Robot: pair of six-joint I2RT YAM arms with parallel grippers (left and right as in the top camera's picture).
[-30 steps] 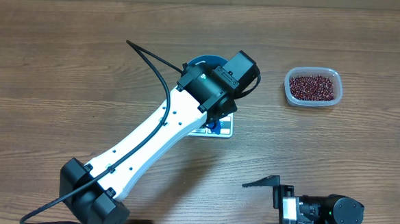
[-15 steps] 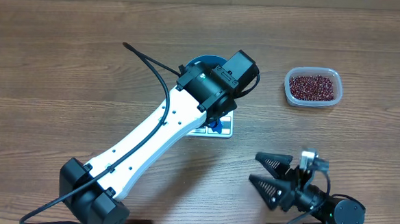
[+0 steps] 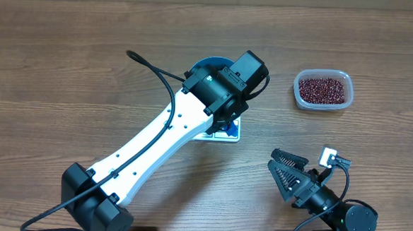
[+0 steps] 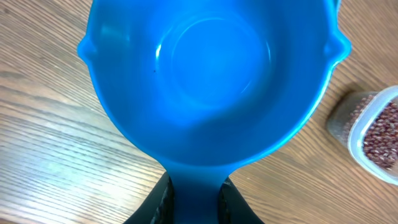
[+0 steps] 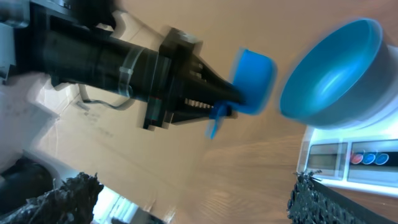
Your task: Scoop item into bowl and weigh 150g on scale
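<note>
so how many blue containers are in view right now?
2. The bowl sits on the scale. The scoop is gripped by its handle in the left gripper, just beside the bowl. Nothing else blue shows, though the arm hides some table.

**No legible writing in any view**

No word, number, brand or sign can be read. In the right wrist view, the scale [image 5: 348,163] shows a display panel [image 5: 323,163] and a row of small round coloured buttons [image 5: 368,158] on its front. The panel shows no digits, and any marks on the buttons are too small and blurred to make out.
</note>
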